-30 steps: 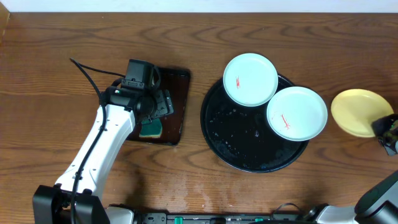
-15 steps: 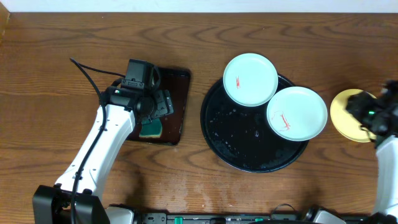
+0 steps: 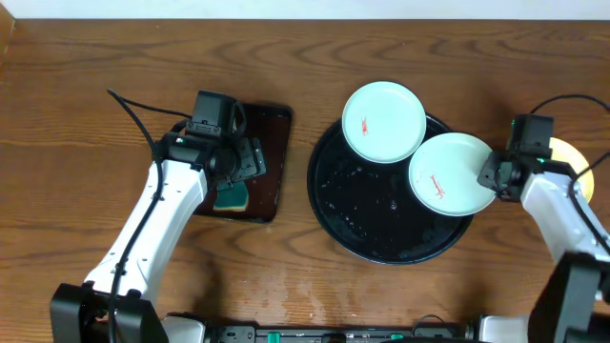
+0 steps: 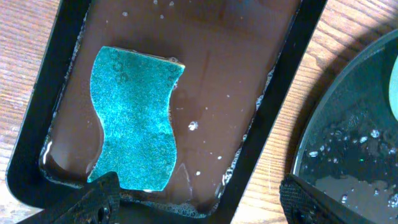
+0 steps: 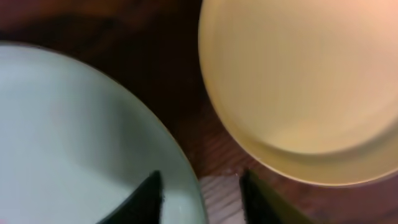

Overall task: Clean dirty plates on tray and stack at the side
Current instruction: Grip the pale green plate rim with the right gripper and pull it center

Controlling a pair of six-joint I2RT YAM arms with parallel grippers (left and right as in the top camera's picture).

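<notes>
Probably stiff, light and wet-slick, right-hand mint plate (image 3: 456, 172) wants a rim pinch; right gripper (image 5: 200, 190) straddles rim, fingers apart.

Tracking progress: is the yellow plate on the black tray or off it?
Off: the yellow plate sits on the table beside the black tray.

You have a brown wood-grain table (image 3: 76, 95) filling the view, evenly lit, with a pale strip (image 3: 305, 8) beyond its far edge.
</notes>
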